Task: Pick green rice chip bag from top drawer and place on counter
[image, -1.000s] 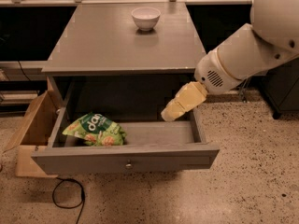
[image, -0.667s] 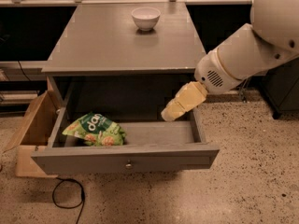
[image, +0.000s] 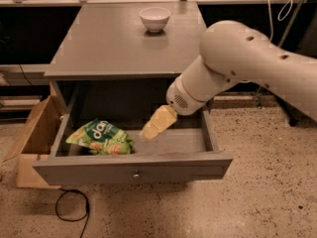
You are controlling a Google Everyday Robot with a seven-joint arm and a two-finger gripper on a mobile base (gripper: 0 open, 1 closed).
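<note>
The green rice chip bag (image: 101, 138) lies flat in the left half of the open top drawer (image: 173, 167), whose small round knob is on the front panel. My gripper (image: 148, 133), pale yellow, reaches down into the middle of the drawer, just right of the bag and apart from it. It holds nothing that I can see. The white arm comes in from the upper right. The grey counter (image: 114, 48) lies above the drawer.
A white bowl (image: 154, 19) stands at the back of the counter. A tan cardboard box (image: 34, 138) sits on the floor left of the drawer. A black cable (image: 69, 209) loops on the floor below the drawer front.
My arm has swung left and down, so the gripper has gone from the drawer's right end to its middle, close to the bag. The bag has not moved.
</note>
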